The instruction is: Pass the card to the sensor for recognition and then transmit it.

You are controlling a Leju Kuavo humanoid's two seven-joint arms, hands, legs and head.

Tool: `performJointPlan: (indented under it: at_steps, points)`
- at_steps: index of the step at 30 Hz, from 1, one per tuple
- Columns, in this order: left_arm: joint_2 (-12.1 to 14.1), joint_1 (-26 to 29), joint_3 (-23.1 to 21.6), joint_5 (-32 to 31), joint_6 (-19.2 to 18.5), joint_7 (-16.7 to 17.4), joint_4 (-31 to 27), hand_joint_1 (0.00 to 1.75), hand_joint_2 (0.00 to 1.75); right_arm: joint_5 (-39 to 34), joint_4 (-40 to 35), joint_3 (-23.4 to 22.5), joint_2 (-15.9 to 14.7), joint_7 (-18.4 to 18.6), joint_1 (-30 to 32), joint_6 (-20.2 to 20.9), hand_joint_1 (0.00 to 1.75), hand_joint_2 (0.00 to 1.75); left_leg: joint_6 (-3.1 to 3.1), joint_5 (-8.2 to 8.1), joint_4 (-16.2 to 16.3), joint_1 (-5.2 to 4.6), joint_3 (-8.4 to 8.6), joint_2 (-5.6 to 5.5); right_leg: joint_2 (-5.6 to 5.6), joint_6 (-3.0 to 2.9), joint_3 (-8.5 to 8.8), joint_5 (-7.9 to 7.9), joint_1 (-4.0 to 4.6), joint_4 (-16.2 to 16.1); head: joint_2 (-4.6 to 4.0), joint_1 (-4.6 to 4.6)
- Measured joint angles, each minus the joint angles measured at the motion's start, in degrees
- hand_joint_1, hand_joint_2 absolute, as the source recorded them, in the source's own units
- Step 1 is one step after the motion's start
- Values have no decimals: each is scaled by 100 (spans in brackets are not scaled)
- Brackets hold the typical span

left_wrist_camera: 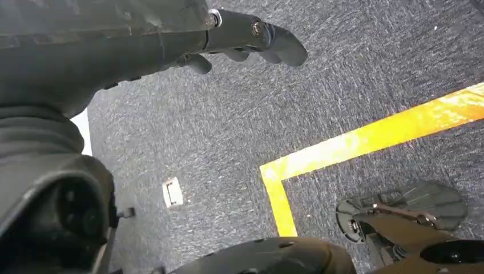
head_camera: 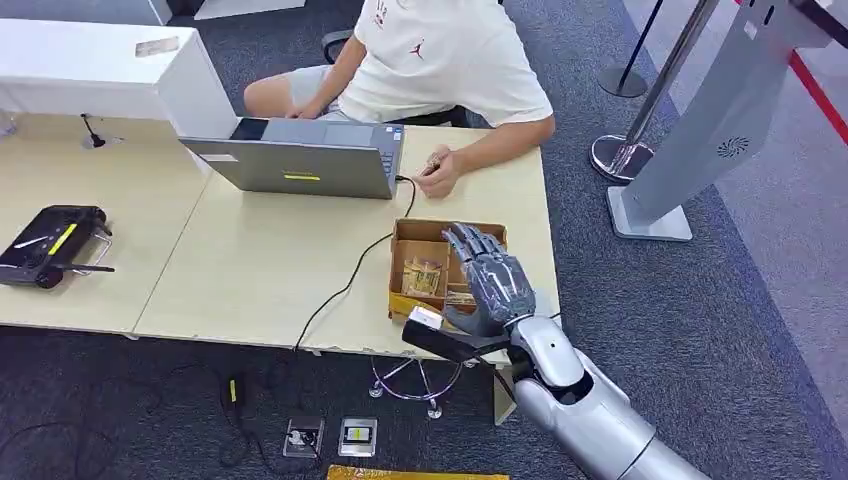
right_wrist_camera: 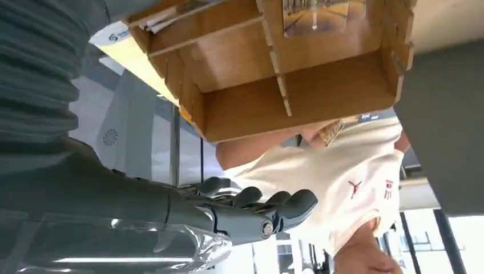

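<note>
The right hand (head_camera: 490, 280) hovers over the wooden box (head_camera: 408, 272) at about 4 o'clock on the surface (head_camera: 250, 270), fingers (right_wrist_camera: 268, 208) spread, holding nothing. A card (head_camera: 423, 277) lies inside, so picking and sensing remain.

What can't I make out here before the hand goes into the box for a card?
- Box near-right compartments: head view, hidden by the right hand.
- Card print: head view, too small; right wrist view, cut off by the edge.
- Sensor: the white pad by the box's right side is partly hidden by the right hand in the head view.
- Left hand: fingers partly hidden behind its cover.
</note>
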Motion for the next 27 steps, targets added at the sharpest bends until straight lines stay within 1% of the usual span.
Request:
performJointPlan:
  at_steps: [11,15,22,27]
  points:
    - [2,0,0,57,0,-2,0,0,0,-140,164,181,9,-31,9,146,0,175,0,0,0,0,2,0,3,0,-2,0,0,0,0,0]
    - [2,1,0,87,0,-4,0,0,0,-138,164,201,-13,40,128,256,0,175,0,0,0,0,2,0,3,0,-2,0,0,0,0,0]
    - [0,2,0,109,20,-4,0,0,0,-127,164,225,-105,203,211,247,0,175,0,0,0,0,2,1,4,0,-3,0,0,0,0,2]
    - [2,2,0,114,44,-4,0,0,0,-85,164,225,-166,230,255,253,0,175,0,0,0,0,2,2,5,0,-3,0,0,0,0,0]
